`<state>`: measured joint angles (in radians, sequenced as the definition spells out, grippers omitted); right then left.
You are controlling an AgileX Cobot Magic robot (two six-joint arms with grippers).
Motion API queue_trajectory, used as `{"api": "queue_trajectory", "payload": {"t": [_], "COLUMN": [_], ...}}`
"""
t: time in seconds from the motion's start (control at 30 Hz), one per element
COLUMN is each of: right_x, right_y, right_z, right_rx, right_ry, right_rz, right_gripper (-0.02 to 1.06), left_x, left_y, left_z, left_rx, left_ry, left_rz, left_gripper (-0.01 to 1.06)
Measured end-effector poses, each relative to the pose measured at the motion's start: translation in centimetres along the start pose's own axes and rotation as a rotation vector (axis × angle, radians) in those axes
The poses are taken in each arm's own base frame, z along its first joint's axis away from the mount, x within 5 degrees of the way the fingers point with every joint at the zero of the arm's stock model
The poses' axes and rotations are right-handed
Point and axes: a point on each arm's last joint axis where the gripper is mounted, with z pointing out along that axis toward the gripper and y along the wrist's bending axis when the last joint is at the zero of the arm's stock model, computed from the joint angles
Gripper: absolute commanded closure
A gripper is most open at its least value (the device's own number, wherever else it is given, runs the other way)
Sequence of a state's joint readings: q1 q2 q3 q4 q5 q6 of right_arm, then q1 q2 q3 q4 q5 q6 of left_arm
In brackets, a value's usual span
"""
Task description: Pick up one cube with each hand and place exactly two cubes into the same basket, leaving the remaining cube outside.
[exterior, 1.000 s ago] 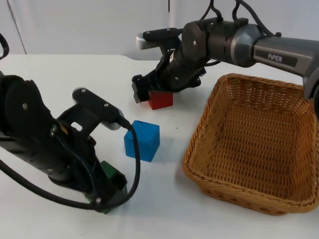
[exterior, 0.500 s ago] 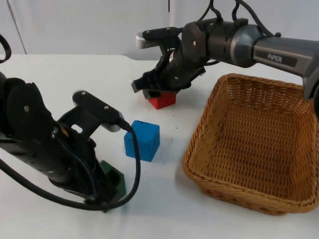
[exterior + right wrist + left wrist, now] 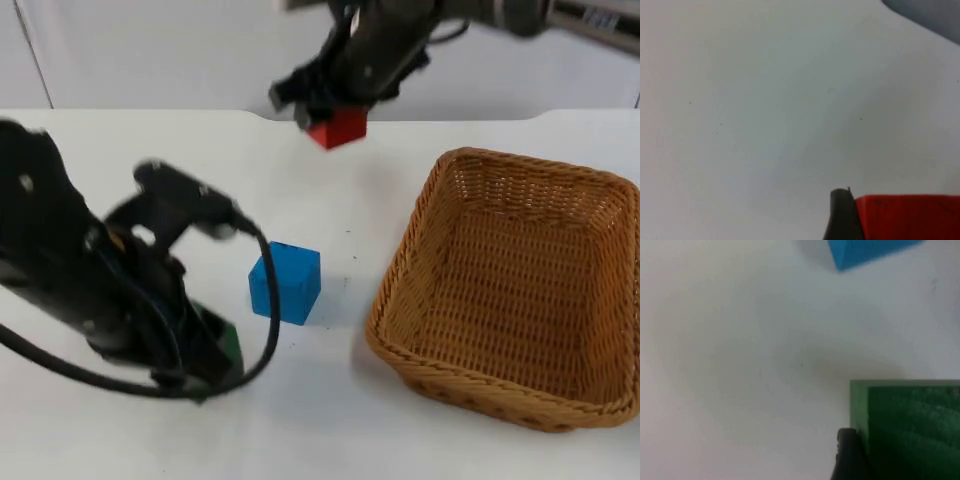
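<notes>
Two cubes are held: the right tool (image 3: 330, 115) pinches the small red cube (image 3: 338, 127) above the white desk (image 3: 420, 440), the left tool (image 3: 215, 365) grips the green cube (image 3: 222, 345). The blue cube (image 3: 285, 282) sits beside the woven wicker basket (image 3: 400, 260).

Even, bright, diffuse light falls on the white table (image 3: 120, 140) — no glare anywhere, and only soft shadows beside the blue cube (image 3: 286, 283) and along the wicker basket (image 3: 400, 270). In the top view the left arm (image 3: 90, 280) and the right gripper (image 3: 325, 100) with its red cube (image 3: 338, 127) are smeared by motion blur. Both wrist views are soft and out of focus — the green cube (image 3: 910, 430) shows fuzzy edges, with a faint grey shadow on the table next to it.
</notes>
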<state>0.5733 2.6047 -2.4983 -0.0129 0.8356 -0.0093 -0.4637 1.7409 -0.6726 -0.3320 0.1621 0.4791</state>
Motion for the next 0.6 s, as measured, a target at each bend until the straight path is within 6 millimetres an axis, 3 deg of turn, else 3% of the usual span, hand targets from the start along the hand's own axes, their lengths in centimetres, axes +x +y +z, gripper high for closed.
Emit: {"api": "queue_trajectory", "payload": {"t": [0.23, 0.43, 0.6], "right_x": [-1.9, -2.5, -3.4], "right_y": [-0.2, -0.2, -0.3], "right_z": [-5.5, -8.8, -12.9], "right_rx": [0.005, 0.004, 0.003], "right_ry": [0.057, 0.112, 0.112], "right_rz": [-0.031, -0.047, -0.07], "right_gripper": [1.05, 1.05, 1.05], "left_x": [-1.0, -1.2, -0.9], "left_y": [-0.3, -0.5, -0.8], "left_z": [-4.3, -6.1, -6.9], "left_rx": [0.017, 0.027, 0.049], "left_ry": [-0.084, -0.118, -0.094], "left_rz": [-0.005, -0.037, -0.061], "left_gripper": [1.05, 1.05, 1.05]}}
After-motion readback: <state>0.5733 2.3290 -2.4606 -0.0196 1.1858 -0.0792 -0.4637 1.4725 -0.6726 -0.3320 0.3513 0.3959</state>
